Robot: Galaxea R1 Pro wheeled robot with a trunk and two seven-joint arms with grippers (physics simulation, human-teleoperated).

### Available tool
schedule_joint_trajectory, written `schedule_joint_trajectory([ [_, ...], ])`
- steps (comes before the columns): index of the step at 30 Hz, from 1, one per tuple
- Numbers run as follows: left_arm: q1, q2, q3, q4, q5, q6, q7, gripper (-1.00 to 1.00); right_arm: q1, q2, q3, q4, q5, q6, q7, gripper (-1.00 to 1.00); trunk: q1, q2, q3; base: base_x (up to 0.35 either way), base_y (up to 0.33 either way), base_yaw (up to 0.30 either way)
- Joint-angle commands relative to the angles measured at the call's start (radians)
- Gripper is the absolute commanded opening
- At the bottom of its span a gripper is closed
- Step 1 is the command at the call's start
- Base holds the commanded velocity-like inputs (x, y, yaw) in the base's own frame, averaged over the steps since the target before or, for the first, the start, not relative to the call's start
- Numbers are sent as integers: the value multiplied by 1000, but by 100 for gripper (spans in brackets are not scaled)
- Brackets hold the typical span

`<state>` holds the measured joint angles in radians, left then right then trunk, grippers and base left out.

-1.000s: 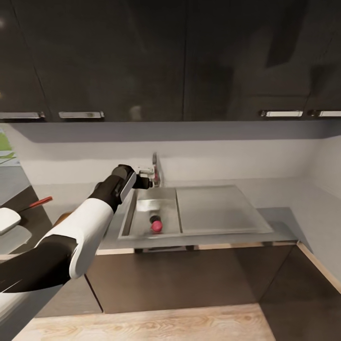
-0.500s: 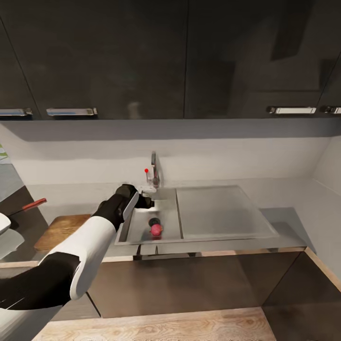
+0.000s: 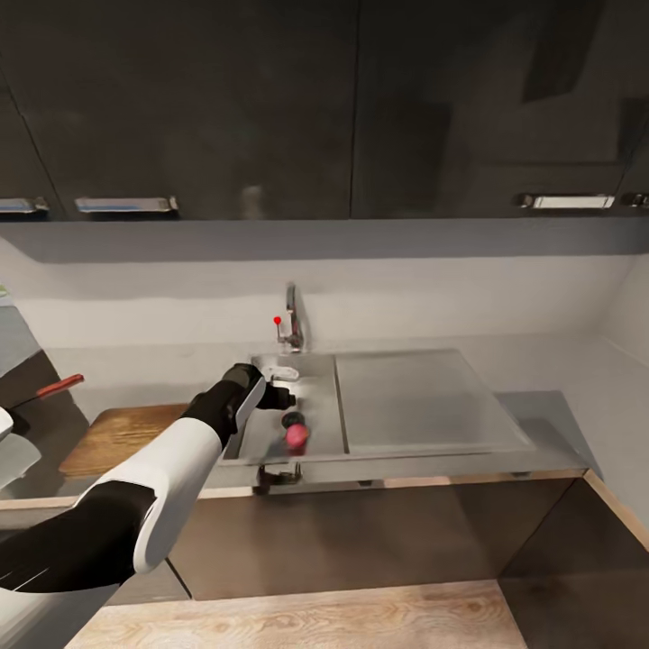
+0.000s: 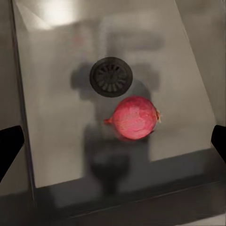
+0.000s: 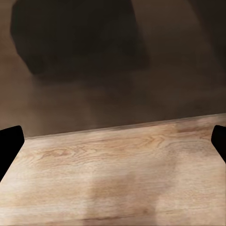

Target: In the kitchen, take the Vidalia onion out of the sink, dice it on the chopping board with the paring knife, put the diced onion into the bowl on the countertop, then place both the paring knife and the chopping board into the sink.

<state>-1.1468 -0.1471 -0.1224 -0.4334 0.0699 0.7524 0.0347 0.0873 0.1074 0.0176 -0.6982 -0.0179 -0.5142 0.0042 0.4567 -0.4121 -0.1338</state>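
Item: Vidalia onion (image 4: pixel 135 117), pink-red, lying in the sink (image 3: pixel 270 442) basin just near of the round drain (image 4: pixel 111 76), touching neither wall.

Left pincer (image 3: pixel 287 397): poised over the basin above the onion, jaws spread wide, nothing between them; fingertips (image 4: pixel 9 146) sit at either edge of the wrist view with the onion slightly off centre between them.

Right pincer (image 5: pixel 113 146): jaws apart, empty, facing the wooden floor (image 5: pixel 117 174).

Chopping board (image 3: pixel 113 437): on the surface left of the sink. Paring knife (image 3: pixel 50 389): further left, red handle showing.

Step in hand, judged: picking up the onion. Recommended handling: centre the jaws over the bulb, descend straight, close across its widest girth; a round bulb may roll on steel if nudged off-centre.
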Motion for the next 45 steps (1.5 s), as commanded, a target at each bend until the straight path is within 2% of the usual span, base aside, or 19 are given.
schedule_joint_trajectory([
  [1, -1, 0, -6, 0, 7, 4, 4, 100, 0, 0, 1, -1, -2, -1, 0, 100, 1, -2, -3, 223, -77, 0],
  [16, -1, -5, -6, 50, 8, 0, -1, 100, 0, 0, 1, -1, -2, -1, 0, 100, 1, -2, -27, 238, -128, 0],
  [27, 6, -5, -5, 92, 8, -45, -20, 100, 0, 0, 1, -1, -2, -1, 0, 100, 1, -2, -44, 22, -16, 0],
  [29, 7, -4, -5, 129, 8, -50, -21, 100, 0, 0, 1, -1, -2, -1, 0, 100, 1, -2, -48, 0, 0, 0],
  [34, 7, -2, -4, 157, 10, -75, -21, 100, 0, 0, 1, -1, -2, -1, 0, 100, 1, -2, -55, 0, 0, 0],
  [45, 7, -1, -3, 169, 9, -82, -21, 100, 0, 0, 1, -1, -2, -1, 0, 100, 1, -2, -73, 0, 0, 0],
])
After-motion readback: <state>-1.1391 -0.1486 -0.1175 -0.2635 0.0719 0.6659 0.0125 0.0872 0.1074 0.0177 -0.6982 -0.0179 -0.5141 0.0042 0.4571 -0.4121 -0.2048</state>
